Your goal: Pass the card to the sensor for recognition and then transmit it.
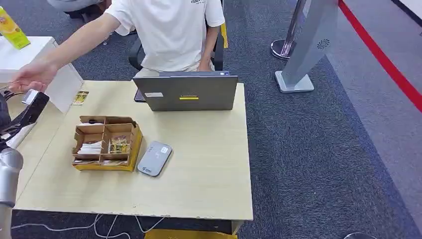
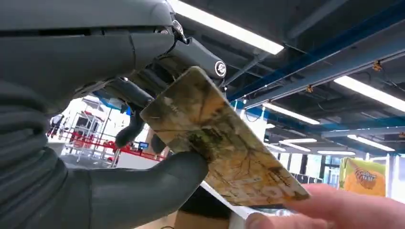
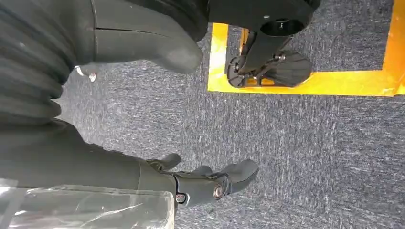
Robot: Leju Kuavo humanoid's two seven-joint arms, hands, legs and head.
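My left hand (image 1: 28, 112) is raised at the table's left edge. It pinches a yellow-brown patterned card (image 2: 217, 143) between the thumb (image 2: 143, 183) and the dark fingers (image 2: 191, 52). A person's hand (image 1: 33, 74) reaches in from behind the table, and its fingertips (image 2: 329, 210) touch the card's far end. The grey card sensor (image 1: 155, 158) lies flat on the table, right of a cardboard box (image 1: 105, 143), well away from my left hand. My right hand (image 3: 210, 183) hangs over grey carpet with its fingers loosely apart and nothing in it.
The person in a white shirt (image 1: 169, 30) sits behind a grey laptop (image 1: 186, 92) at the table's (image 1: 209, 179) far edge. The cardboard box has compartments holding small packets. A white box (image 1: 63, 85) and a yellow carton (image 1: 12, 30) stand at the far left. A grey stand (image 1: 308, 50) rises on the right.
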